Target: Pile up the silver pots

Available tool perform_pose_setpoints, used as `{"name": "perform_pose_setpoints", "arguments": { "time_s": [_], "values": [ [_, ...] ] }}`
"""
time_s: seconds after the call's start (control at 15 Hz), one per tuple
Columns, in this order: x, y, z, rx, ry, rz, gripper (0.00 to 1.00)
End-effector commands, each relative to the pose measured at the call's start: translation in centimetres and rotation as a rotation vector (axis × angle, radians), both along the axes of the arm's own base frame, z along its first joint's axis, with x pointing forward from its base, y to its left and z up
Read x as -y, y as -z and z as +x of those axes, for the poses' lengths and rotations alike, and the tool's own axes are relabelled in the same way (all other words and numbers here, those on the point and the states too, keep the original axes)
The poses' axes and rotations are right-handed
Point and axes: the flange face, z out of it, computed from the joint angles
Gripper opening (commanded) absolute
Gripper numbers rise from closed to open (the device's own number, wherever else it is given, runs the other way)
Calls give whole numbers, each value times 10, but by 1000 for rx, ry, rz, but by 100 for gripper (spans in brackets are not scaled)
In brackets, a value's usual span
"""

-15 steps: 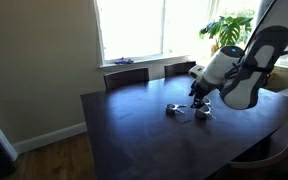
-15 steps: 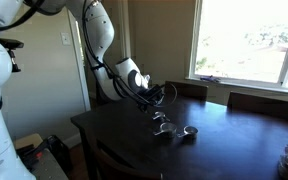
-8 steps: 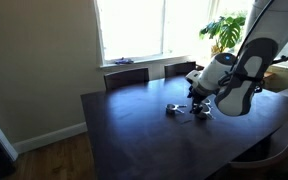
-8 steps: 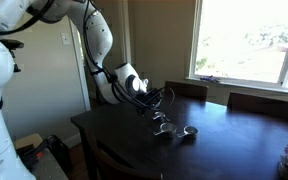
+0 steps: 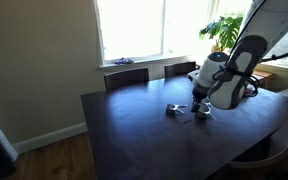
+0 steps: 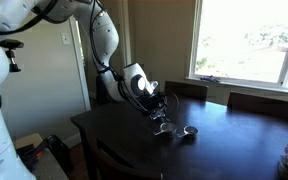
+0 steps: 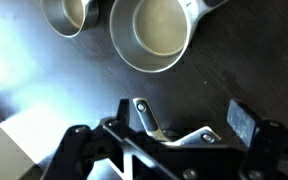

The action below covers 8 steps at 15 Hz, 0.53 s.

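Judging by how things lie, the piling has not yet begun: the silver pots (image 5: 174, 108) sit apart on the dark surface (image 5: 124, 135) toward the middle right of the frame, and none rests inside or on top of another as far as both exterior views show. In an exterior view a pot (image 6: 190, 131) lies low and right of centre, with a second pot (image 6: 164, 128) just to its left, beneath the end of the arm (image 6: 109, 45). The wrist view gives the closest look. A larger pot (image 7: 159, 35) fills the upper middle of the frame, its open mouth facing the camera and empty. A smaller pot (image 7: 66, 12) sits at the upper left, just beside it but seemingly not touching. Both lie above the jaws in the picture, outside the gap. The jaws enter from the bottom edge and stand spread wide, released, with nothing clamped between them that I can make out. Within that gap, nearer its left side, a silver handle (image 7: 144, 117) with a small hole slants down toward the lower middle. It probably belongs to a third pot whose bowl is hidden under the wrist hardware, though I cannot tell for sure, nor whether it touches either jaw. All of the work seems left: a first pot must be grasped, lifted and nested, then the next one.
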Motion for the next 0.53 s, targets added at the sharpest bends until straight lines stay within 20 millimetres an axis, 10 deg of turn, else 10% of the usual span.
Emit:
{"name": "perform_pose_setpoints", "arguments": {
  "time_s": [0.0,0.47],
  "values": [
    [5,-10,5,15,73,69,100],
    [5,-4,10,35,33,39,100]
  ]
}}
